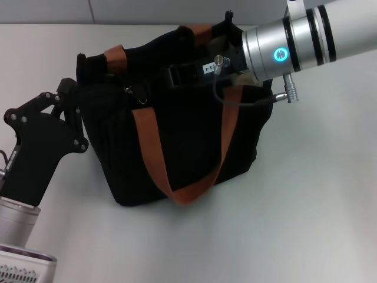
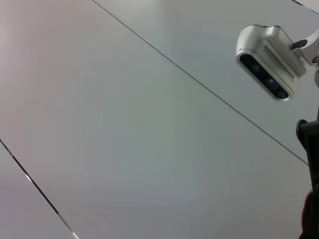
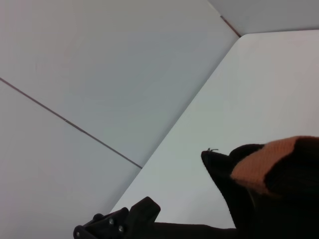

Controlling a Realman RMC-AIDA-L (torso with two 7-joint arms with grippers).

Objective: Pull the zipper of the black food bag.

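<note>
The black food bag (image 1: 177, 124) stood on the white table (image 1: 306, 224), between my two grippers. My left gripper (image 1: 73, 118) pressed against its left end wall; those jaws were shut. My right gripper (image 1: 227, 44) reached onto the bag's top, its jaws lost against the black bag. A small silver zipper (image 1: 141, 97) pull hung near the top's left end, right beside my right jaws, farther from my left ones.
</note>
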